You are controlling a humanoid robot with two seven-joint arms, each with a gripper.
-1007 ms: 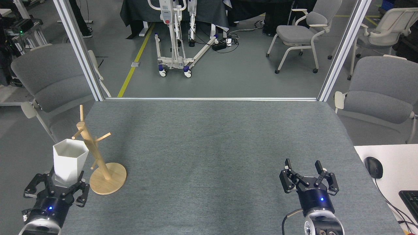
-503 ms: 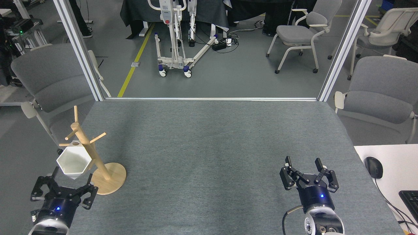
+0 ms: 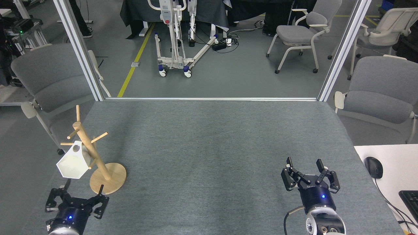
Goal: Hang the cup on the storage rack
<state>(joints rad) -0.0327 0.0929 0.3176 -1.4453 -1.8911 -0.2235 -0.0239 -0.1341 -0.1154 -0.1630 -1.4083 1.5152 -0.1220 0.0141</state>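
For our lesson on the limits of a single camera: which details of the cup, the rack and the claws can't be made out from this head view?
- Cup: which rack peg carries it; the cup's own body hides the contact.
- Cup's hole: too small to tell whether a peg passes through.
- Left claw: its arm is cut off by the bottom edge.
- Right claw: wrist cut off by the bottom edge.

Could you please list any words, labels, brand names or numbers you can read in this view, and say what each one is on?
There is no text that can be read here.
The right gripper body carries a faint pale marking, too small and blurred to read.
The cup, the storage rack and the left gripper show no lettering.
The keyboard keys are too small to read.
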